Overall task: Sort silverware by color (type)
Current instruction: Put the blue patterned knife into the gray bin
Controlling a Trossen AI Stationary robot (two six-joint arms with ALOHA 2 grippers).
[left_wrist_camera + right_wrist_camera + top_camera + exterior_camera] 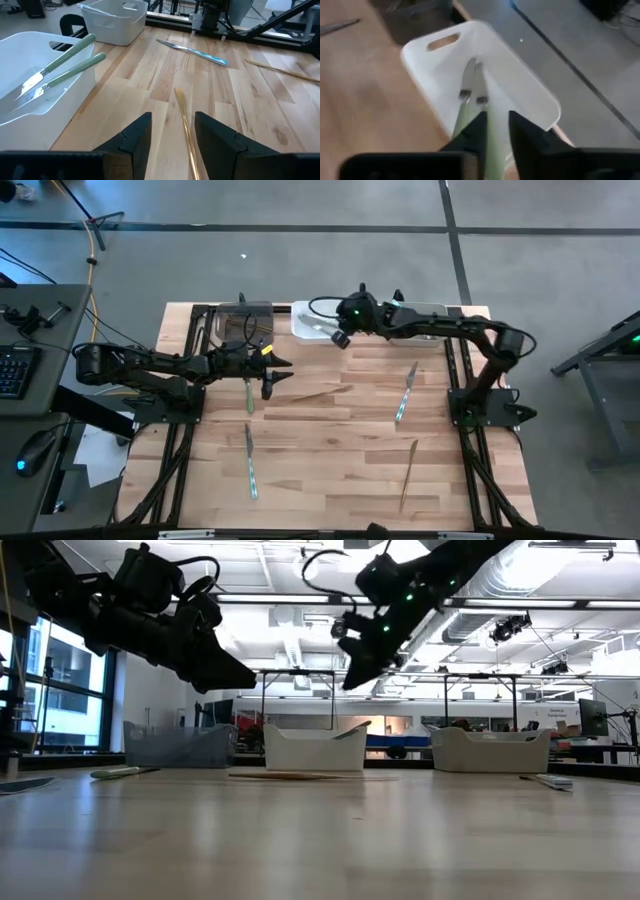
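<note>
Left wrist view | white bin [30,100]: two green-handled knives [60,67] inside

This is looking like a robotics lab or an open workshop hall. The wooden table [330,480] is standing in a black metal frame [180,430] on a grey concrete floor [300,270]. Exposed ducts [520,585] and strip lights [300,600] are hanging under the ceiling, and a keyboard [12,370] is lying on a side desk [45,330] beyond the table's left edge.

Pale green knife handles [75,60] in a white bin [30,107], light blue knife handle [212,56], bronze utensil [186,127], blond wood table [260,110]
</note>
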